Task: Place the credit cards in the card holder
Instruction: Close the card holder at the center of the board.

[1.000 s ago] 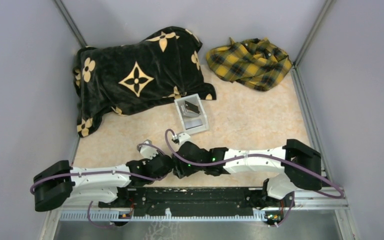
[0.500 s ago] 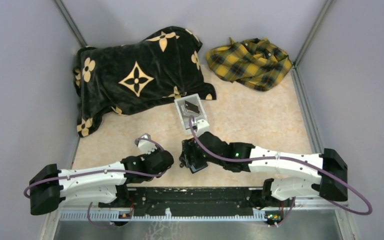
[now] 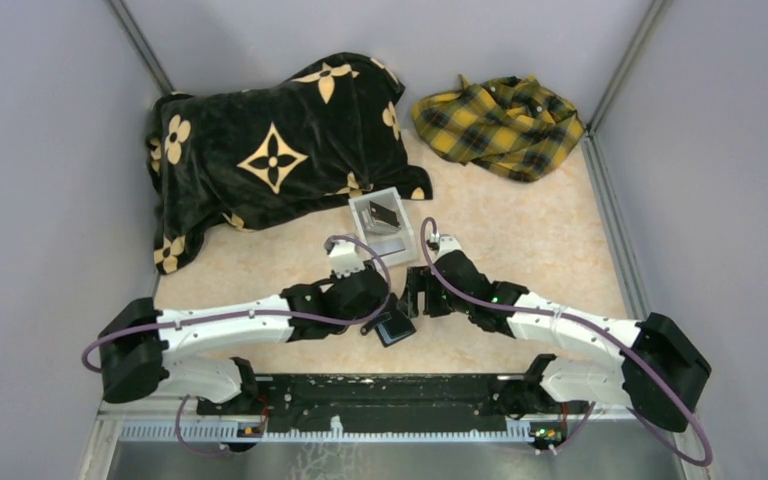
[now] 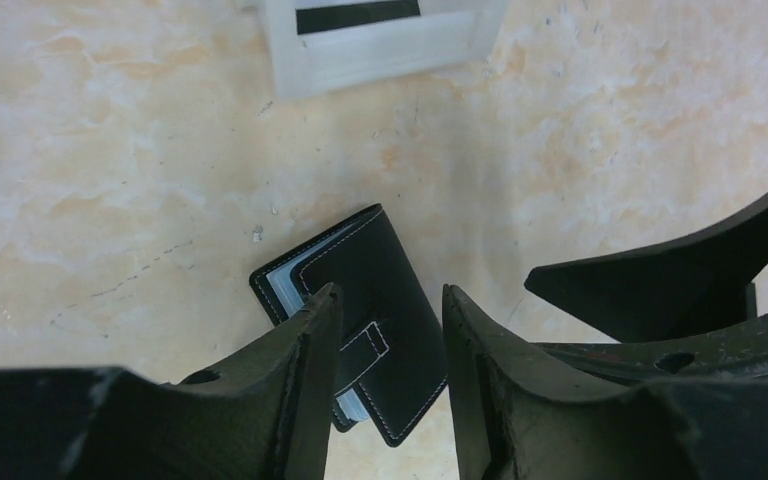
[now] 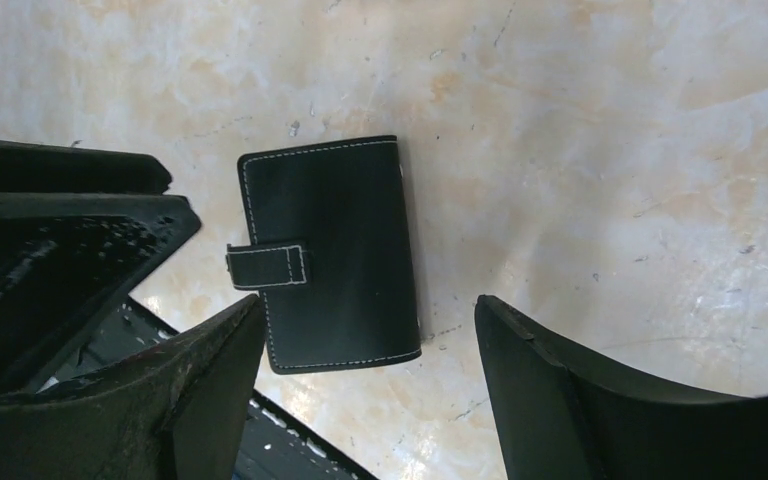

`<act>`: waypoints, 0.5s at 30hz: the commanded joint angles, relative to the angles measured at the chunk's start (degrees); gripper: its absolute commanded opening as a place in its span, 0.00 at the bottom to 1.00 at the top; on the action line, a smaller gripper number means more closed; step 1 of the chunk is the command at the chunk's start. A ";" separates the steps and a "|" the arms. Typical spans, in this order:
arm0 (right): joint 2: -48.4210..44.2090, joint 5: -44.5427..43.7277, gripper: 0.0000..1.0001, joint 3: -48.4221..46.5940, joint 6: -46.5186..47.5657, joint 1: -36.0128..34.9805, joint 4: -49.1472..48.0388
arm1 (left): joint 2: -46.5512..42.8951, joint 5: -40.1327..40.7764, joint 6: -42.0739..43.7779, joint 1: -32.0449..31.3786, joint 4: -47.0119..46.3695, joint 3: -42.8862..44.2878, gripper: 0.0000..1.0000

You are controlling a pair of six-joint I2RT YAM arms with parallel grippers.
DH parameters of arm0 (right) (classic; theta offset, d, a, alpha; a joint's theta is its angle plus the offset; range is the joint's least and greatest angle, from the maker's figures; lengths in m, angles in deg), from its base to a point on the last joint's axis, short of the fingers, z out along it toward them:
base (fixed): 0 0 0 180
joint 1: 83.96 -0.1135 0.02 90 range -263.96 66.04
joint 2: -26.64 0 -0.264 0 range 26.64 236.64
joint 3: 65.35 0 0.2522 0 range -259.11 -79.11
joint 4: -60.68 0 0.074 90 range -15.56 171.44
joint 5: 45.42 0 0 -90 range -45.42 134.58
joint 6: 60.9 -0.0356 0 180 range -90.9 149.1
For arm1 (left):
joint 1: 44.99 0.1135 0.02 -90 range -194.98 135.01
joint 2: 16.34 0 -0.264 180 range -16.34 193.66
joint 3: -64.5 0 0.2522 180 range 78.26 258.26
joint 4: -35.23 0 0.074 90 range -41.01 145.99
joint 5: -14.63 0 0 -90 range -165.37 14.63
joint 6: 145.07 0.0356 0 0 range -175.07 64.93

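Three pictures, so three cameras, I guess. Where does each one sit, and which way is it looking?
Top: fixed above and behind the arms, looking down on the table; both arms show whole, bases at the bottom.
Left wrist: rides the left arm, looking down past the left claw at the closed wallet; box edge at top.
Right wrist: rides the right arm, looking down past the open right claw.
Shared: both wrist views show the same wallet, lying on the table.

Bright even light, soft shadows; wrist views sharp — near claws blurred
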 commanded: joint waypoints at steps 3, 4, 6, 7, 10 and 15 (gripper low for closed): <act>2.65 7.96 0.77 3.73 -1.89 2.25 -11.92 | 6.62 -7.19 6.10 0.77 -2.14 2.35 0.42; 2.94 8.51 0.77 4.38 -2.16 2.44 -12.65 | 7.26 -7.62 5.95 0.90 -2.05 2.27 0.40; 3.58 9.11 0.77 5.34 -2.62 2.61 -13.91 | 8.02 -8.33 5.47 0.89 -1.86 1.67 0.36; 3.75 9.37 0.77 5.85 -2.86 2.65 -14.65 | 8.25 -8.73 5.18 0.87 -1.93 1.24 0.35; 4.46 10.43 0.77 7.35 -3.64 3.10 -16.84 | 8.53 -9.46 4.34 0.98 -2.19 -0.28 0.33; 5.92 11.94 0.77 9.11 -4.84 3.66 -20.41 | 8.90 -10.74 2.78 1.13 -3.17 -2.97 0.32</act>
